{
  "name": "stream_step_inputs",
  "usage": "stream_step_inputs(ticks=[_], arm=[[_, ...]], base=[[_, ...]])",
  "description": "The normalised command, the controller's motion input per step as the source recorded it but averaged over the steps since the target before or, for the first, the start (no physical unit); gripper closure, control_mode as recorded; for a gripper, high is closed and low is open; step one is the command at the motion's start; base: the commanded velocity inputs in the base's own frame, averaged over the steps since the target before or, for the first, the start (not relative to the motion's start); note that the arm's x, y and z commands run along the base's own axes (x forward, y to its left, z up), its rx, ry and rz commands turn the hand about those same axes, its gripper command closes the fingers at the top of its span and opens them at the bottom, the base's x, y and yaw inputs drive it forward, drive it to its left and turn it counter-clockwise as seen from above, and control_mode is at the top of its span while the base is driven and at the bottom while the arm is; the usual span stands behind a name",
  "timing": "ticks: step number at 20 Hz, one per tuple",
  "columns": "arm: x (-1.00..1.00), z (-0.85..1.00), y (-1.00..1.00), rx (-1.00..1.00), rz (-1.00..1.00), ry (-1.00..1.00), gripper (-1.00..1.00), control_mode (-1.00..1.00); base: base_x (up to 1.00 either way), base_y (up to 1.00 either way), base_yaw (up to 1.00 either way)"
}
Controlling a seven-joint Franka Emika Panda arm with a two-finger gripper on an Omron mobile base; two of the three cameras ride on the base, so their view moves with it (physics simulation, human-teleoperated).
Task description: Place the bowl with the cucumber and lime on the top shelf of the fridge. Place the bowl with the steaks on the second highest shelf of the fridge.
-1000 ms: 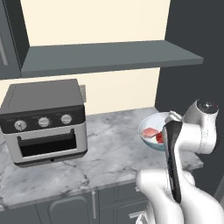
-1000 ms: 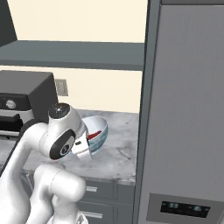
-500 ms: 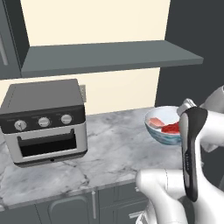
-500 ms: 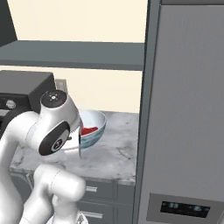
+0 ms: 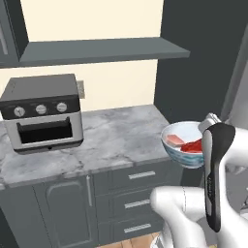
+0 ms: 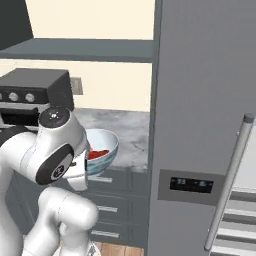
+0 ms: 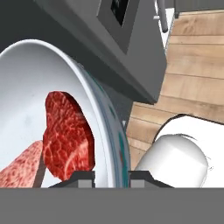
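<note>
The gripper [image 7: 111,174] pinches the rim of the white, blue-sided bowl [image 5: 180,149] holding red steaks [image 7: 69,133]; probably safest carried level past the grey fridge door [image 6: 200,100].

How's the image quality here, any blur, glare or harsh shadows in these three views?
Left base view: sharp, flat even light, no glare on the counter. Right base view: equally crisp, the fridge a matte grey without reflections. Hand view: the close bowl rim looks stretched by the wide lens, yet the steak marbling stays clear.
</note>
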Motion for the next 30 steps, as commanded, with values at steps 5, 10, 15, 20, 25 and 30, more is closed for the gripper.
stream_step_inputs(ticks=[5,10,15,20,25,30], arm=[[0.00,0.00,0.00,0.00,0.00,0.00,1.00,1.00],[0.00,0.00,0.00,0.00,0.00,0.00,1.00,1.00],[0.00,0.00,0.00,0.00,0.00,0.00,1.00,1.00],[0.00,0.00,0.00,0.00,0.00,0.00,1.00,1.00],[0.00,0.00,0.00,0.00,0.00,0.00,1.00,1.00],[0.55,-0.40,-0.08,-0.04,-0.02,0.00,1.00,-1.00]], base=[[-0.32,-1.00,-0.04],[-0.02,-1.00,-0.13],[-0.07,-1.00,-0.15],[0.42,-0.79,-0.17],[0.72,-0.11,-0.03],[0.31,0.00,0.00]])
